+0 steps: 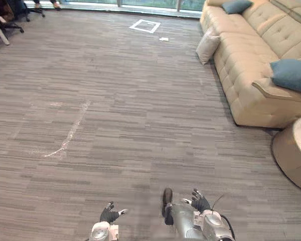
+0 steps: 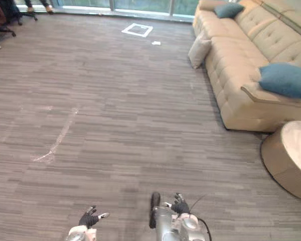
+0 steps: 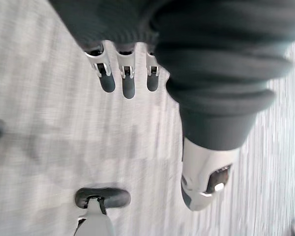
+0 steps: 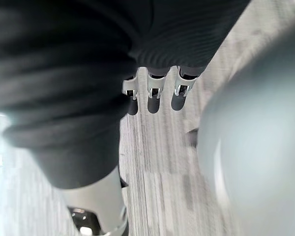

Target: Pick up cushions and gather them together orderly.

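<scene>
A beige cushion [image 1: 207, 46] stands on the floor, leaning against the front of the tan sofa [image 1: 251, 55]. One blue cushion [image 1: 292, 74] lies on the sofa's near arm, and another blue cushion [image 1: 237, 6] rests at its far end. My left hand [image 1: 109, 215] and right hand [image 1: 199, 202] hang low at the bottom of the eye views, far from every cushion. Over bare carpet, the left hand's fingers [image 3: 128, 83] are relaxed and hold nothing. The right hand's fingers [image 4: 155, 98] are likewise relaxed and hold nothing.
A round beige ottoman [image 1: 295, 150] sits beside the sofa's near end. A white taped square [image 1: 145, 25] and a small white scrap [image 1: 164, 38] mark the far floor. Office chairs and a person's legs [image 1: 5, 20] are at the far left. Wide carpet lies between.
</scene>
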Tool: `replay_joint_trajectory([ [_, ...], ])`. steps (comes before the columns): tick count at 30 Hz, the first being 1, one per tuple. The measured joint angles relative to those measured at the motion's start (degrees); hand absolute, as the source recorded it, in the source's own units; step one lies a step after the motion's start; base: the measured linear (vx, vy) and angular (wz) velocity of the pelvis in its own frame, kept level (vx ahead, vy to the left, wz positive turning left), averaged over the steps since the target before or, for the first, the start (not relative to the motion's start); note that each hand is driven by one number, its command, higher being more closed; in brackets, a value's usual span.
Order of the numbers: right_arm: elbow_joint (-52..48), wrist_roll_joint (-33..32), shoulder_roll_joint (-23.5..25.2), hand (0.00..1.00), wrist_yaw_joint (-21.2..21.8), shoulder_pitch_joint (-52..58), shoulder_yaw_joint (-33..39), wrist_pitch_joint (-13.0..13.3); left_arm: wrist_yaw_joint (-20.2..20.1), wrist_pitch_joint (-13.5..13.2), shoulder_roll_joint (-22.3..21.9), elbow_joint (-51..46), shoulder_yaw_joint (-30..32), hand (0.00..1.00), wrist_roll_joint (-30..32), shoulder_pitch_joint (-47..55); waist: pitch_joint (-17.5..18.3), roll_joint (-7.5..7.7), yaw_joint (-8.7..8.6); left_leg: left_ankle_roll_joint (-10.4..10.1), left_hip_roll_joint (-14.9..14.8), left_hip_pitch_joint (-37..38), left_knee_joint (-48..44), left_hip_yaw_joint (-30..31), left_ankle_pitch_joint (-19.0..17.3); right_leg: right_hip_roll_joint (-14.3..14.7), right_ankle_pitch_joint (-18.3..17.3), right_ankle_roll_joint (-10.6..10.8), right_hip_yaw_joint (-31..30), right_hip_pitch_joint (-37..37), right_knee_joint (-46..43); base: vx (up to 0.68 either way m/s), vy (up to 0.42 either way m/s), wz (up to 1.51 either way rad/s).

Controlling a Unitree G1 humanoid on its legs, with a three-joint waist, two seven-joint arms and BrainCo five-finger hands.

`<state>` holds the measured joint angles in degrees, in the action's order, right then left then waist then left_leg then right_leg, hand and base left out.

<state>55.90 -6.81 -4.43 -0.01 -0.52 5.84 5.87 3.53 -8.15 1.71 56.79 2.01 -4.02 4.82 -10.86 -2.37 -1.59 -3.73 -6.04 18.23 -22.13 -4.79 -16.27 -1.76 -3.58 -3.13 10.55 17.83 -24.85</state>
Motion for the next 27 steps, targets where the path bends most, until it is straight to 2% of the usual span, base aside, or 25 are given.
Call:
replay_joint_trajectory([
  [1, -0.19, 0.00, -0.11, 0.00, 0.00, 0.01, 0.39, -0.10, -0.08, -0.07, -0.37, -0.34, 1.13, 0.00, 0.18, -0.09, -0.17, -0.51, -0.12, -0.71, -0.79, -2.47, -6.34, 0.58, 1.75, 0.52, -1.70, -0.27, 0.37, -0.92, -0.63, 0.68, -0.218, 0.19],
  [2, -0.50, -0.06, -0.35, 0.00, -0.05, 0.00, 0.47, -0.44, -0.20, 0.03, -0.91, -0.70, 2.52, 0.00, 0.54, -0.40, -0.67, -1.55, -0.10, -2.86, -3.05, -7.72, -19.67, 0.65, 9.57, 1.85, -4.10, -1.13, 0.13, -4.24, -0.16, 0.55, -0.161, -0.01],
  [3, -0.56, -0.14, -0.42, 0.00, -0.13, 0.03, 0.48, -0.58, -0.16, 0.09, -1.19, -0.77, 3.25, 0.00, 0.62, 0.22, -0.94, -1.83, 0.16, -4.24, -5.15, -10.89, -27.48, -0.03, 10.67, 3.07, -4.85, -1.66, 0.05, -6.85, 1.21, 0.69, -0.170, -0.24],
  [4, -0.64, -0.19, 0.15, 0.00, -0.16, 0.09, 0.43, -0.78, -0.17, 0.10, -1.24, -1.50, 3.98, 0.00, 0.68, 0.72, -1.03, -2.13, 0.37, -3.31, -7.73, -14.57, -36.54, -1.98, 8.76, 4.69, -5.93, -2.43, -0.69, -11.49, 3.73, 0.80, -0.152, -0.41],
  [5, -0.54, -0.44, 1.30, 0.00, -0.14, 0.24, 0.34, -0.76, -0.21, 0.00, -0.15, -2.41, 3.58, 0.00, 0.70, 0.95, -1.64, -1.09, 1.11, -2.77, -8.23, -18.36, -40.99, -3.71, 5.95, 5.21, -6.72, -3.06, -1.78, -17.51, 7.77, 0.66, -0.128, -0.39],
  [6, -0.45, -0.52, 1.73, 0.00, -0.12, -0.01, 0.13, -0.76, -0.21, -0.01, 0.33, -2.73, 3.45, 0.00, 0.68, 0.92, -1.59, -0.49, 1.25, -2.39, -7.94, -20.40, -41.01, -4.29, 4.97, 5.21, -6.79, -3.12, -2.37, -19.98, 9.89, 0.70, -0.139, -0.32],
  [8, 0.29, -0.57, 2.17, 0.00, -0.08, -0.04, -1.25, -0.78, -0.24, -0.22, 0.87, -4.07, 3.10, 0.00, 0.52, 0.91, -1.68, 0.52, 1.95, -0.85, -6.51, -28.11, -36.47, -6.44, 1.62, 5.09, -6.55, -2.80, -4.09, -26.46, 15.85, 0.56, -0.073, -0.34],
  [9, 0.59, -0.57, 2.31, 0.00, -0.11, -0.07, -1.58, -0.87, -0.22, -0.34, 0.82, -4.72, 3.05, 0.00, 0.52, 0.85, -1.70, 0.53, 2.65, -0.33, -5.21, -31.13, -30.51, -7.48, 0.54, 4.77, -6.53, -2.73, -4.67, -28.60, 17.74, 0.57, 0.014, -0.48],
  [10, 1.25, -0.58, 2.39, 0.00, -0.24, -0.39, -1.55, -0.92, -0.24, -0.43, 0.84, -5.50, 2.86, 0.00, 0.54, 0.81, -1.82, 0.69, 3.38, -0.22, -2.70, -33.18, -19.94, -8.05, 0.55, 3.88, -6.71, -2.42, -5.18, -30.96, 19.74, 0.56, 0.040, -0.56],
  [11, 1.26, -0.58, 2.31, 0.00, -0.50, -0.53, -1.54, -0.90, -0.10, -0.71, 0.88, -5.68, 2.17, 0.00, 0.52, 0.52, -1.96, 1.01, 3.98, -0.51, 0.60, -34.29, -6.76, -7.64, 3.58, 2.60, -7.52, -1.29, -5.87, -33.33, 21.72, 0.56, 0.096, -0.52],
  [12, 1.25, -0.57, 2.09, 0.00, -0.77, -0.63, -1.55, -0.79, 0.14, -0.91, 0.88, -5.65, 1.60, 0.00, 0.46, 0.41, -1.94, 0.62, 4.31, -0.97, 1.93, -34.90, 1.81, -6.54, 6.98, 2.35, -7.97, -0.77, -6.75, -34.88, 23.16, 0.46, 0.118, -0.54],
  [13, 1.27, -0.57, 1.82, 0.00, -1.09, -0.67, -1.57, -0.64, 0.19, -1.13, 0.51, -5.69, 1.03, 0.00, 0.23, 0.37, -1.75, -0.42, 4.95, -1.97, 1.91, -36.01, 9.32, -5.06, 10.23, 2.80, -8.77, -0.18, -8.10, -36.31, 25.01, 0.57, 0.210, -0.59],
  [14, 1.43, -0.57, 1.85, 0.00, -1.17, -0.73, -1.62, -0.66, 0.21, -1.47, 0.37, -6.17, 0.96, 0.00, -0.35, 0.37, -1.79, -0.56, 5.57, -1.40, 1.60, -37.28, 8.12, -4.89, 14.72, 2.76, -10.71, 0.45, -9.23, -37.87, 25.61, 0.59, 0.272, -0.55],
  [15, 1.51, -0.57, 2.63, 0.00, -1.21, -0.66, -1.59, -0.67, 0.17, -1.50, 0.73, -6.49, 0.92, 0.00, -0.53, 0.33, -1.56, 0.15, 5.63, 0.71, 2.80, -37.37, 5.66, -5.18, 17.33, 1.62, -12.53, -0.10, -9.62, -38.78, 23.99, 0.59, 0.278, -0.39],
  [16, 1.57, -0.52, 3.38, 0.00, -1.11, -0.13, -1.63, -0.68, 0.17, -1.46, 1.39, -6.39, 0.94, 0.00, -0.51, 0.34, -1.08, 1.57, 5.14, 1.29, 3.89, -37.29, 4.29, -5.25, 17.13, 0.50, -14.00, -1.45, -9.89, -36.93, 18.80, 0.75, 0.299, -0.24],
  [17, 1.56, -0.43, 4.02, 0.00, -1.09, 0.75, -1.60, -0.53, 0.17, -1.42, 2.06, -5.41, 0.98, 0.00, -0.60, 0.30, 0.10, 2.96, 4.72, 4.23, 4.87, -36.27, 4.12, -5.75, 15.56, -1.11, -14.41, -0.47, -10.47, -31.45, 5.88, 0.64, 0.228, -0.18],
  [18, 1.56, -0.41, 4.40, 0.00, -1.10, 0.79, -1.60, -0.53, 0.17, -1.49, 2.57, -5.21, 0.90, 0.00, -0.62, 0.29, 0.23, 3.90, 4.76, 5.50, 5.86, -35.23, 4.23, -6.13, 14.60, -1.89, -14.04, 0.97, -10.84, -28.67, -1.48, 0.75, 0.264, -0.16],
  [19, 1.37, -0.41, 4.85, 0.00, -1.07, 1.06, -1.58, -0.45, 0.13, -1.46, 3.45, -4.90, 0.85, 0.00, -0.72, -0.11, -0.15, 5.76, 4.58, 6.18, 7.49, -32.89, 4.34, -7.08, 12.40, -3.86, -11.10, 6.19, -11.67, -23.80, -13.05, 0.49, 0.175, -0.05],
  [20, 1.47, -0.33, 4.93, 0.00, -0.99, 0.97, -1.59, -0.46, 0.13, -1.21, 4.16, -3.92, 0.69, 0.00, -0.68, -1.11, -0.96, 7.03, 4.12, 6.45, 8.96, -29.30, 4.90, -7.32, 10.34, -5.71, -5.58, 10.69, -12.12, -20.12, -24.48, 0.71, 0.235, -0.02],
  [21, 1.43, -0.25, 4.66, 0.00, -0.92, 0.59, -1.56, -0.45, 0.29, -0.43, 4.60, -2.03, 0.11, 0.00, -0.57, -1.99, -1.56, 7.27, 3.81, 6.10, 9.90, -23.90, 5.78, -7.26, 8.14, -7.95, -5.80, 9.72, -10.01, -16.87, -34.52, 0.59, 0.185, -0.04],
  [23, 1.08, -0.04, 4.19, 0.00, -0.87, 0.60, -1.57, 0.08, 0.53, 0.01, 4.25, -1.16, -0.44, 0.00, -0.56, -1.67, -1.69, 5.64, 3.35, 6.08, 9.48, -15.85, 9.10, -7.26, 5.65, -9.40, -8.19, 5.91, -5.10, -13.19, -38.16, 0.63, 0.171, -0.20],
  [24, 0.83, -0.03, 4.07, 0.00, -0.78, 0.28, -1.58, 0.55, 0.87, 0.03, 4.14, -0.91, -1.42, 0.00, -0.56, -1.30, -1.56, 4.84, 2.80, 6.47, 8.62, -10.82, 12.33, -7.31, 4.86, -9.15, -11.15, 4.96, -0.84, -9.36, -34.78, 0.56, 0.108, -0.16],
  [25, 0.55, -0.04, 4.04, 0.00, -0.76, 0.00, -1.57, 0.65, 0.86, 0.02, 4.15, -0.72, -1.58, 0.00, -0.56, -1.31, -1.62, 4.77, 2.35, 6.52, 8.22, -9.40, 12.93, -7.33, 4.63, -8.99, -12.22, 4.91, 0.90, -7.82, -32.47, 0.57, 0.056, 0.00],
  [26, -0.03, 0.00, 3.88, 0.00, -0.69, -0.41, -1.57, 0.67, 0.83, 0.08, 4.16, -0.05, -1.90, 0.00, -0.55, -1.43, -1.70, 4.54, 1.59, 6.13, 7.55, -7.09, 14.06, -7.54, 4.15, -8.39, -13.06, 5.02, 3.80, -5.16, -26.06, 0.61, 0.022, 0.05],
  [27, -0.22, 0.00, 3.54, 0.00, -0.64, -0.78, -1.57, 0.76, 0.82, 0.16, 3.99, 0.21, -1.95, 0.00, -0.55, -1.40, -1.93, 4.09, 1.08, 5.19, 6.72, -4.18, 16.34, -7.66, 3.58, -6.38, -11.57, 5.35, 6.51, -2.45, -12.69, 0.62, 0.012, 0.04],
])
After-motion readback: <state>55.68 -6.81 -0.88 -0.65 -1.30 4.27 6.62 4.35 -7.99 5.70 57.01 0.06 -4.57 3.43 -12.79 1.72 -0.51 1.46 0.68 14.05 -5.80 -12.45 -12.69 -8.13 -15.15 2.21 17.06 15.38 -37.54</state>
